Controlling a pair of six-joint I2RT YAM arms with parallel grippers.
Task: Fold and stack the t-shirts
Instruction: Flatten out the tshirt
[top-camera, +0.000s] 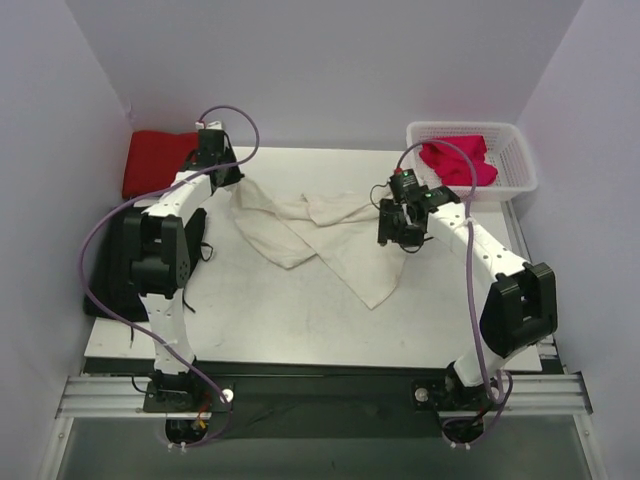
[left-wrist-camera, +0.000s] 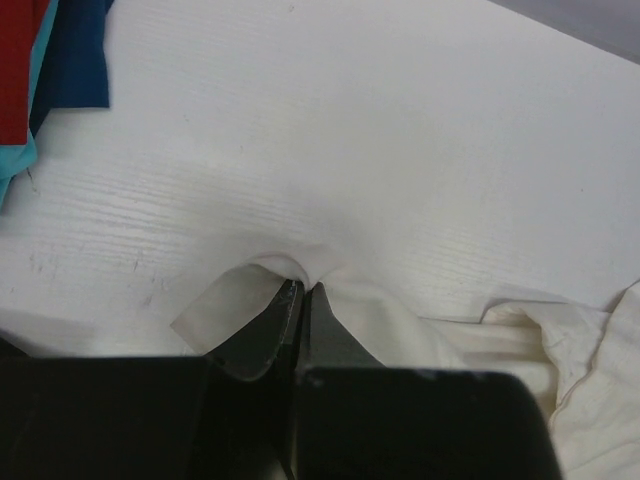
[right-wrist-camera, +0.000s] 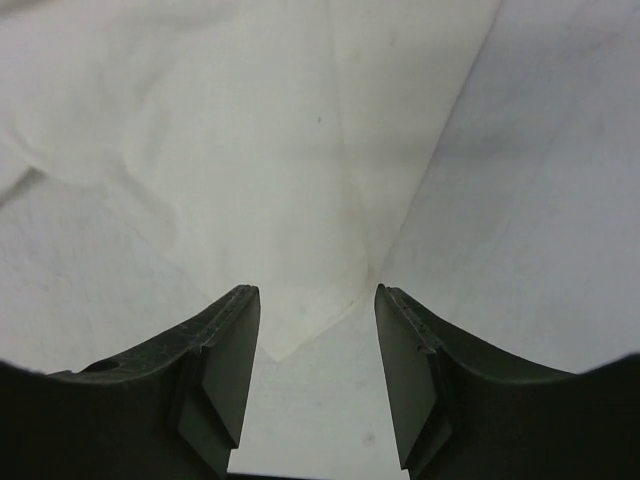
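Two left fingers (left-wrist-camera: 283, 328) pinch the cream shirt (top-camera: 340, 250); right fingers (right-wrist-camera: 226, 350) spread above.

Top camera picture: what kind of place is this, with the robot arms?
Probably a robot lab booth, not a home: plain walls box in the white table, and the left arm and right arm are bolted to a metal rail.

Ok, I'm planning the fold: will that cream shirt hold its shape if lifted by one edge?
Probably not: the cream shirt lies in loose wrinkled folds, so it should droop. It seems thin and light, since its edge puckers where the left gripper pinches it.
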